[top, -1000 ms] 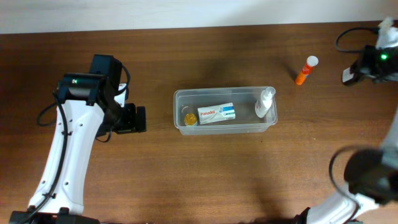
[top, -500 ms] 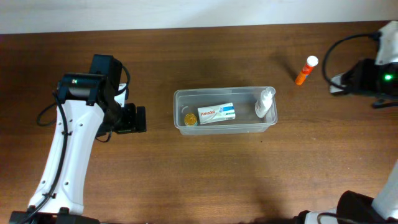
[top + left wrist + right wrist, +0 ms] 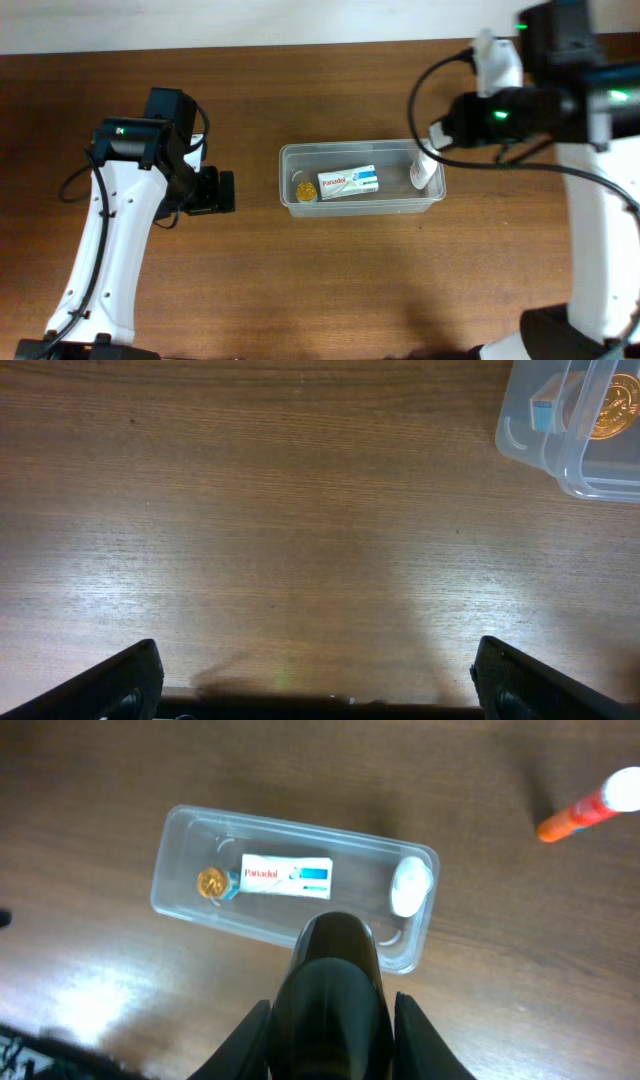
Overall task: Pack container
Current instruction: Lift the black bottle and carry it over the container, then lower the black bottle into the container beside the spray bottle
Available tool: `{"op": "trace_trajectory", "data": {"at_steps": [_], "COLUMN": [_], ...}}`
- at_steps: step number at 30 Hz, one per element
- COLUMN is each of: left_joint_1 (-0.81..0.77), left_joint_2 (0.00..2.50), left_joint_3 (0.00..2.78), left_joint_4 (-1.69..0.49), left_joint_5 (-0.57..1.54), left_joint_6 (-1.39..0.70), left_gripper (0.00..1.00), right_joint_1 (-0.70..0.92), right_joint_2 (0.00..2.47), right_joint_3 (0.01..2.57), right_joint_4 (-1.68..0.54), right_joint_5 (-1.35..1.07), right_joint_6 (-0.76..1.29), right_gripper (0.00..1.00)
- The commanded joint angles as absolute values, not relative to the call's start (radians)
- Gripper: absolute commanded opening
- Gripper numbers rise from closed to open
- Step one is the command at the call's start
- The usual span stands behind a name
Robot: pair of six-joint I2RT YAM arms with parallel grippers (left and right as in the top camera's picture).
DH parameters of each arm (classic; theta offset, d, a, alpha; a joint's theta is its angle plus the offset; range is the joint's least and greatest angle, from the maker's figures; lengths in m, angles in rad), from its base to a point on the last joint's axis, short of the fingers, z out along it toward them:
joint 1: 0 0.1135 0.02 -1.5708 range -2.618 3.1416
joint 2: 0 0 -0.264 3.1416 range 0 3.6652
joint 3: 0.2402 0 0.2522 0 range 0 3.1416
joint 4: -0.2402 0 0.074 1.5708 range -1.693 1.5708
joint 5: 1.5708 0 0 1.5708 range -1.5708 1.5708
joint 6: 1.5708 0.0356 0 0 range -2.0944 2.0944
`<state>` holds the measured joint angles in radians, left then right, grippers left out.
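The container (image 3: 392,192) lies at the middle of the worktop (image 3: 300,290). The left claw (image 3: 315,652), spread wide, sits off its left end, towards the worktop's left edge, not touching. The right claw (image 3: 335,955) hangs above its right half; whether it gapes, I cannot tell

Setting reads as robotics lab bench: white cabled left arm (image 3: 105,250) at 9 o'clock, right arm (image 3: 600,230) at 3 o'clock, wood-grain table (image 3: 330,290), pale wall (image 3: 250,20) along 12 o'clock.
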<state>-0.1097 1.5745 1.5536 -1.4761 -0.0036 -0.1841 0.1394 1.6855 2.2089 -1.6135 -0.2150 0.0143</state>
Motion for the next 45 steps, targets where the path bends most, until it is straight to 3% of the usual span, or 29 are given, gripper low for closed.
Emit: {"op": "trace_trajectory", "data": {"at_steps": [1, 8, 21, 45], "left_joint_1": [-0.109, -0.109, -0.109, -0.109], "left_joint_2": [1.561, 1.561, 1.561, 1.561], "left_joint_3": [1.551, 1.551, 1.551, 1.551], "left_joint_4": [-1.476, -1.476, -1.476, -1.476], "left_joint_5": [0.004, 0.004, 0.004, 0.004], "left_joint_6": [-0.197, -0.197, -0.197, -0.197], "left_gripper": [0.99, 0.99, 0.99, 0.99], "right_joint_1": [0.239, 0.323, 0.325, 0.286], "right_joint_2": [1.768, 1.902, 2.084, 2.101], "right_joint_3": [2.223, 2.223, 2.223, 2.095], "right_joint_4": [-1.573, -1.553, -1.525, -1.422], "right_joint_5": [-0.079, 0.076, 0.094, 0.080], "right_joint_6": [0.150, 0.253, 0.271, 0.308], "right_gripper": [0.26, 0.26, 0.26, 0.25]}}
